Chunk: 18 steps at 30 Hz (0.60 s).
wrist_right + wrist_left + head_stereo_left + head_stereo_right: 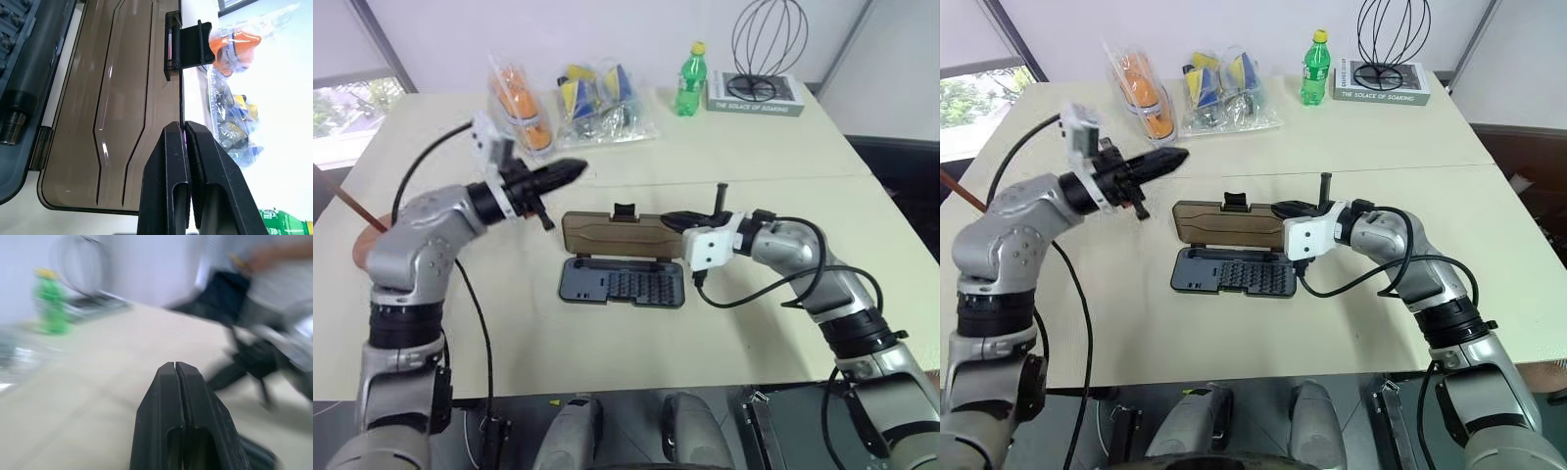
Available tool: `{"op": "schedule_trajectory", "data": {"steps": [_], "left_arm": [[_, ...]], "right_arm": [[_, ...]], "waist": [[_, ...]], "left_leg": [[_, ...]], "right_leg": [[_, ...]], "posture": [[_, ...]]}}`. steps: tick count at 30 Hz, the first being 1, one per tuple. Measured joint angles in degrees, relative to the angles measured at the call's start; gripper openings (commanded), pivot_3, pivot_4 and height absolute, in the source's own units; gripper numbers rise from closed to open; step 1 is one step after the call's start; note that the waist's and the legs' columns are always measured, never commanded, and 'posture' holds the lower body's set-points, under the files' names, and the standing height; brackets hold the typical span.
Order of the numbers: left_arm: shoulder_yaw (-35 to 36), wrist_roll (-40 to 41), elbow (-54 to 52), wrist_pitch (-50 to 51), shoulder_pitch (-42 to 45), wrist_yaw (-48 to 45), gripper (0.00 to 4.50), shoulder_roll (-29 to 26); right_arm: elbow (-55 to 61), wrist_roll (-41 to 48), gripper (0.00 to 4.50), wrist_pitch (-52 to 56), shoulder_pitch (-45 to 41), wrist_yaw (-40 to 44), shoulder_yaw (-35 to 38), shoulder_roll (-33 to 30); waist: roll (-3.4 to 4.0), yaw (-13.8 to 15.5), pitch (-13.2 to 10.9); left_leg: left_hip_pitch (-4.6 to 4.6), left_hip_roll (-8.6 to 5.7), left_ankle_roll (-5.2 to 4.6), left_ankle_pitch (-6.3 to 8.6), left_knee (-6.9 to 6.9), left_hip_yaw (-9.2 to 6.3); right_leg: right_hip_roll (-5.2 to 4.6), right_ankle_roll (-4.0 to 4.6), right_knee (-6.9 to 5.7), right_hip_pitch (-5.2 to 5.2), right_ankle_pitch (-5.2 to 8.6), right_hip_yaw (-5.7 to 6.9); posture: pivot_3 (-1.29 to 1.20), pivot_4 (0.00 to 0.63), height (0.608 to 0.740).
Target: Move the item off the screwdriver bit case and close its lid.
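Right wrist view: right fingers (184, 128) are clamped on the far edge of the lid (115, 105). The case (623, 282) lies open on the counter (754, 147). Left fingers (576, 171) are closed, empty, raised above the counter.

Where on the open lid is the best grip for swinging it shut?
Pinch the lid on its free long edge beside the latch tab, coming from the far side, opposite the hinge. It lies flat and thin beyond the tray; the right end effector is already shut on that edge.
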State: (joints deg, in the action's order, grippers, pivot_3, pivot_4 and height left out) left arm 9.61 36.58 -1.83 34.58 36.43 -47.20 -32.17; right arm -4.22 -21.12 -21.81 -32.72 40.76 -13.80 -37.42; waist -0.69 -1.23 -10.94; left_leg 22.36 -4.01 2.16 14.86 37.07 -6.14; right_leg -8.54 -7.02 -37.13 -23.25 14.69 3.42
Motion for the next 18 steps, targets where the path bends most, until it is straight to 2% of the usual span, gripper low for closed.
{"op": "schedule_trajectory", "data": {"steps": [6, 18], "left_arm": [[-2.37, -8.45, 13.90, -9.24, -0.45, -2.41, 0.00, -0.55], [-9.34, -19.87, 34.74, -27.46, -1.57, -9.92, 0.00, 3.40]], "right_arm": [[-0.09, -0.01, 0.04, -0.02, -0.06, 0.02, 0.00, -0.03], [-0.18, 0.09, 0.04, 0.10, -0.57, 0.60, 0.00, -0.19]], "waist": [[-0.02, 0.16, -0.01], [-0.06, 0.17, -0.04]], "left_leg": [[0.01, -0.01, 0.07, -0.04, 0.00, 0.02], [0.02, -0.01, 0.01, -0.01, 0.01, 0.04]], "right_leg": [[0.00, 0.00, 0.02, 0.00, 0.00, 0.00], [-0.01, -0.01, 0.01, -0.01, 0.00, 0.01]], "posture": [[0.00, 0.150, 0.740], [0.00, 0.150, 0.740]]}}
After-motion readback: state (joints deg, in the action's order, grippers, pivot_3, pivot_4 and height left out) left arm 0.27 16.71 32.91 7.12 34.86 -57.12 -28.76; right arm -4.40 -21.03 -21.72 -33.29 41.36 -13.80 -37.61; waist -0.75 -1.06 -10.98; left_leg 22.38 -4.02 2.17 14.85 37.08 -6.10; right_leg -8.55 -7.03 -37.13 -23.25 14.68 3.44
